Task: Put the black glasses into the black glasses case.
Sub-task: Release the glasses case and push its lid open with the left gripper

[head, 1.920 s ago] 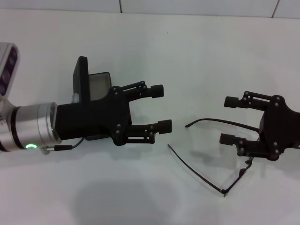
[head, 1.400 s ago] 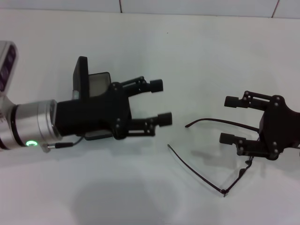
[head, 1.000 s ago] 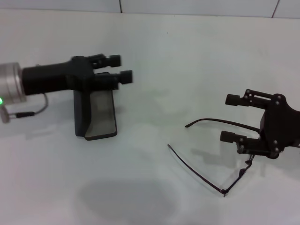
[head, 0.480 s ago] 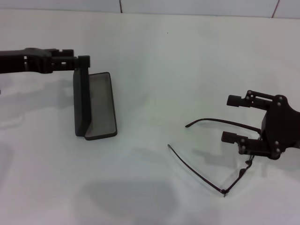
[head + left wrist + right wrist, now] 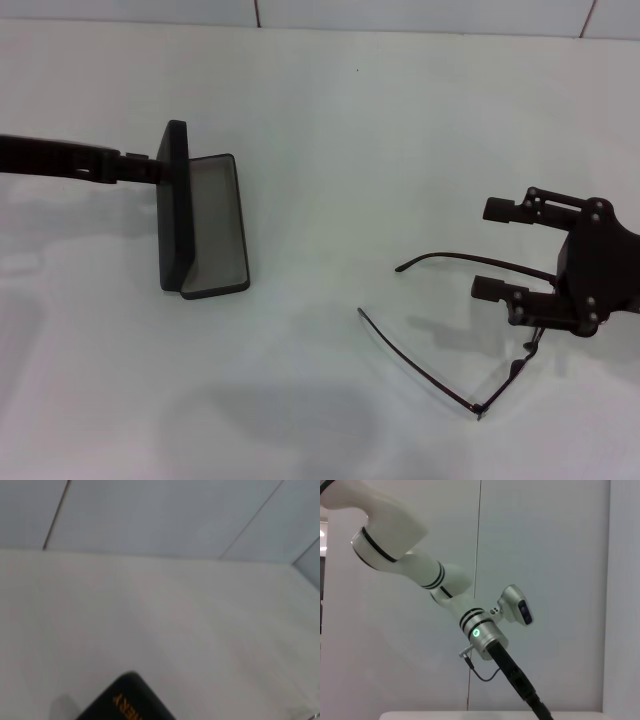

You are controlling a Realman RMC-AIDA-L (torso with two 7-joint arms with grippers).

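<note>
The black glasses case (image 5: 176, 210) stands open on the white table at the left, lid upright, grey lining (image 5: 216, 225) facing right. Its orange-lettered corner shows in the left wrist view (image 5: 127, 705). My left gripper (image 5: 140, 170) reaches in low from the left, seen edge-on, with its tip against the outer side of the lid. The black glasses (image 5: 470, 262) lie unfolded on the table at the right. My right gripper (image 5: 492, 249) is open over them. One temple arm passes between its two fingers in the head view, and nothing is gripped.
The white table (image 5: 340, 130) runs back to a tiled wall. The right wrist view looks across at my left arm (image 5: 482, 632) against the wall.
My left arm has swung away from in front of the case, out to the left, and now lies low against the lid's outer side. The right gripper has barely moved.
</note>
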